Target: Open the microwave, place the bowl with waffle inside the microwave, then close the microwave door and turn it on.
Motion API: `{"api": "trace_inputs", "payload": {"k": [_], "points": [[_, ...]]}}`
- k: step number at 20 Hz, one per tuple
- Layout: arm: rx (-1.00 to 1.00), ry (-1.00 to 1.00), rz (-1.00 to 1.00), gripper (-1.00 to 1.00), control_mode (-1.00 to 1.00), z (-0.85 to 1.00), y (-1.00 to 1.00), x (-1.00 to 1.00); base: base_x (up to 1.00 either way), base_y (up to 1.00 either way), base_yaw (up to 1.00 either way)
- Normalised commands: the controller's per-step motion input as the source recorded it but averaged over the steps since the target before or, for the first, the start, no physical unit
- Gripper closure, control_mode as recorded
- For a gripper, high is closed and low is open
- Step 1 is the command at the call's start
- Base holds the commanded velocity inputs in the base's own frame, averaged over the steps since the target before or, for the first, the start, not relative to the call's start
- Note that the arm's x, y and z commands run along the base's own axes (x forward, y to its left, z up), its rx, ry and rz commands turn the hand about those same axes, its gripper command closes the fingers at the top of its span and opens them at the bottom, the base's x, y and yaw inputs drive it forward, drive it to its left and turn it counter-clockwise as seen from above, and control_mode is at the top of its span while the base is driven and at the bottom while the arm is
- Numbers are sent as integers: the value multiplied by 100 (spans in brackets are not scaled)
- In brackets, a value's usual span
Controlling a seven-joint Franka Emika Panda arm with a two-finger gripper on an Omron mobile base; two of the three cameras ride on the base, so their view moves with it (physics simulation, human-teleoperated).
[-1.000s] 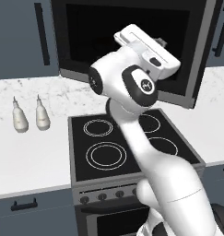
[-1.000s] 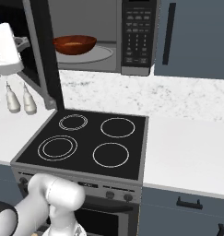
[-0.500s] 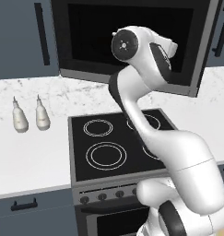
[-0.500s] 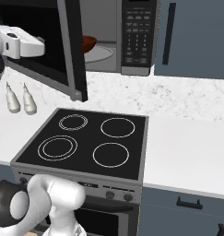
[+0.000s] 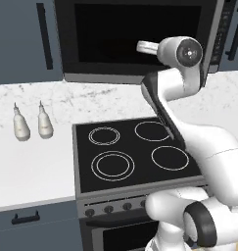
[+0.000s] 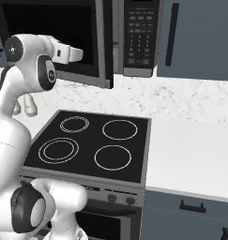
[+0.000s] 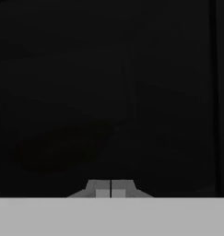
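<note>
The microwave (image 6: 139,33) hangs above the stove, its black keypad strip on the right. The microwave door (image 5: 115,39) stands almost shut. In the right base view its free edge (image 6: 106,47) is still slightly out from the body. My gripper (image 5: 142,47) is held against the door's black window, also seen from the right (image 6: 78,53). In the hand view the fingertips (image 7: 110,189) are together with nothing between them, facing dark glass. The bowl and the waffle are hidden behind the door.
A black four-ring cooktop (image 5: 135,152) lies below my arm. Two small white bottles (image 5: 21,128) (image 5: 44,125) stand on the marble counter to its left. Dark blue-grey cabinet doors with black handles (image 5: 44,34) (image 6: 171,33) flank the microwave. Bare white counter (image 6: 190,150) lies to the right.
The microwave door has swung from wide open to almost shut, and my hand has moved to the right with it. The bowl, visible inside one second ago, is now hidden.
</note>
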Motion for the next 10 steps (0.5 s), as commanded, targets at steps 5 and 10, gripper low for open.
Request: {"api": "trace_inputs", "payload": {"k": [5, 10], "points": [[9, 18, 43, 100, -100, 0, -21, 99, 0, 0, 0], [2, 1, 26, 100, -100, 1, -1, 63, 0, 0, 0]]}}
